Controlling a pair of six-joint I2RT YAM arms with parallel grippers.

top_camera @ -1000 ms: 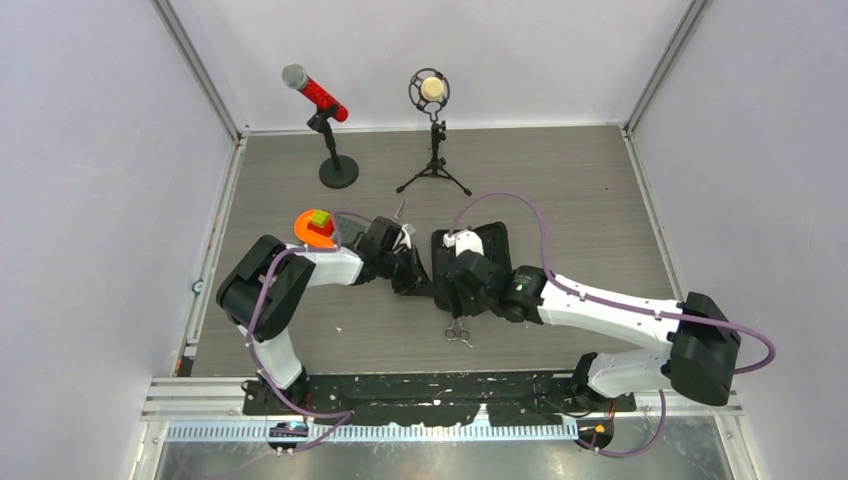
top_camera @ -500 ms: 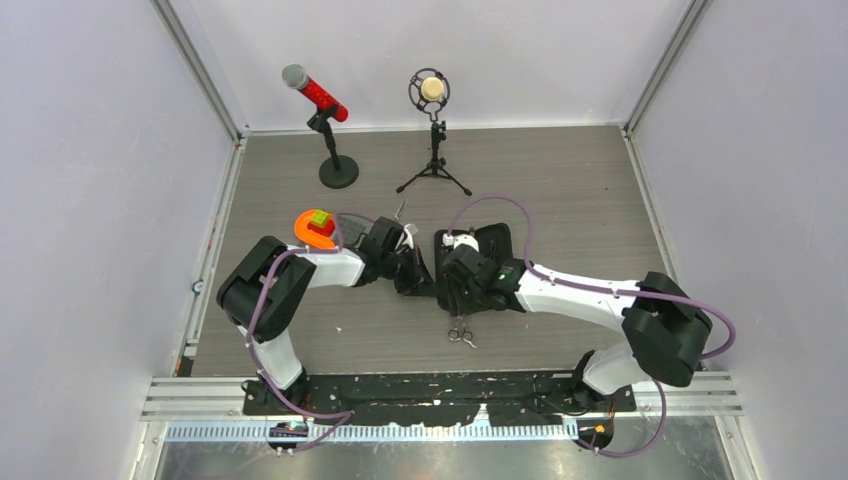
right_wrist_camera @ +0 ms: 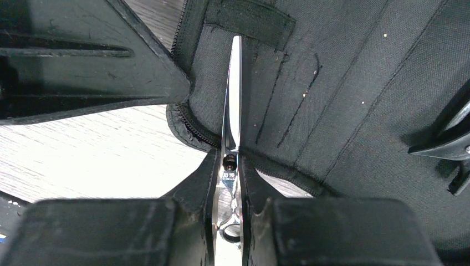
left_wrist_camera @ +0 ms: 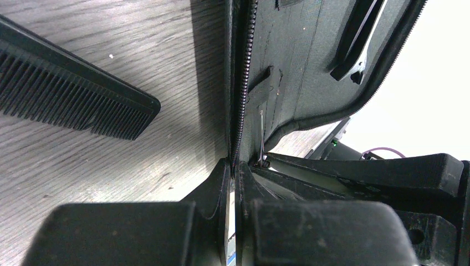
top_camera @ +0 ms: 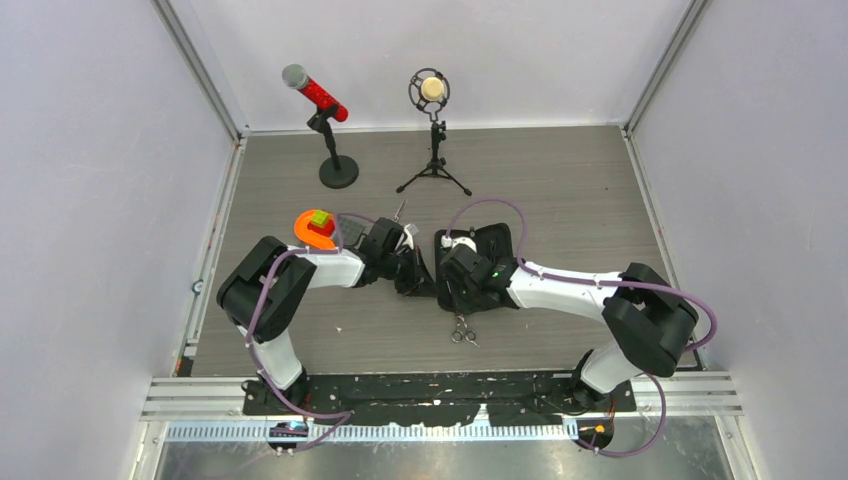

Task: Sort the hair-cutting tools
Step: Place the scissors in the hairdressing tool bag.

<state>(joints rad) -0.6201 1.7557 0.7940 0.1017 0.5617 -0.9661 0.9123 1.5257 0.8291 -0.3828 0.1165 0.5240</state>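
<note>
- Right arm: over the last second its elbow has swung in from the 4 o'clock side of the table toward the middle, and its fingers have drawn together. The left arm has kept its pose.
- Right gripper: the fingers are closed to a slim gap and pinch the held scissors at the pivot screw. The blades are shut and point to 12 o'clock in the wrist view. They lie along the inner fabric of the black zip case, with the tip just short of an elastic strap.
- Left gripper: the fingers are pressed fully together, clamped on the zip edge of the case, whose flap stands raised from the table.
- Comb: it lies flat on the wood at about 10 o'clock from the left gripper in that wrist view, teeth toward 7 o'clock. It is near the case but apart from it.
- Hair clip: thin and black with a silver end, it is tucked against the case lining at 1 o'clock in the left wrist view.
- Finger loops of the held scissors: they stick out at 6 o'clock from the right gripper.
- Red microphone and tripod microphone: they stand at 11 and 12 o'clock on the far side, well apart from both grippers.
</note>
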